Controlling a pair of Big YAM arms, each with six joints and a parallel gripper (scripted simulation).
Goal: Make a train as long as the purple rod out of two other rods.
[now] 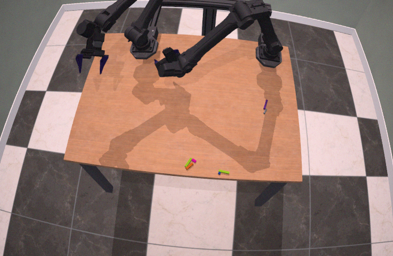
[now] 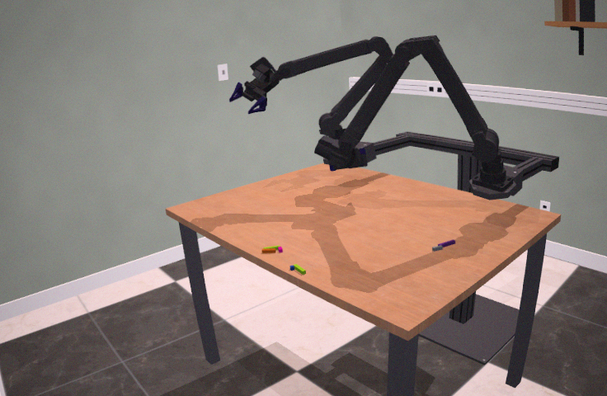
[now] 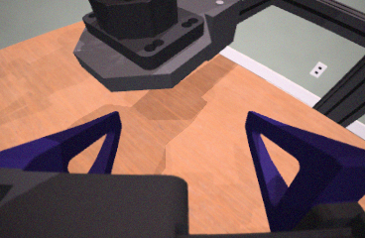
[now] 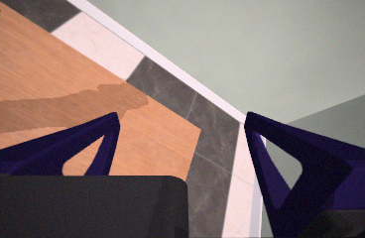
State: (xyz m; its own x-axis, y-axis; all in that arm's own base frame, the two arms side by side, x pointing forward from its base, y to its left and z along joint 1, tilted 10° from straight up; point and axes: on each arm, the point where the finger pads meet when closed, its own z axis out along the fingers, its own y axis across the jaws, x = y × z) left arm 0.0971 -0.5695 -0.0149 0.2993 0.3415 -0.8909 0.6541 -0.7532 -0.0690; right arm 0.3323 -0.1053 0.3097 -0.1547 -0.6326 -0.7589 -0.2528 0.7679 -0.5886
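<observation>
The purple rod lies near the table's right edge, with a grey rod at its near end; both also show in the exterior view, purple and grey. Near the front edge a lime rod, an orange rod and a magenta rod lie bunched together. A second lime rod lies to their right with a blue rod at its end. My right gripper is open, empty and raised high over the back left corner. My left gripper is open, empty and low near the right arm's base.
The left arm's base stands at the back right of the table. The left arm stretches across the back of the table. The rods lie close to the front and right edges. A black frame stands behind the table.
</observation>
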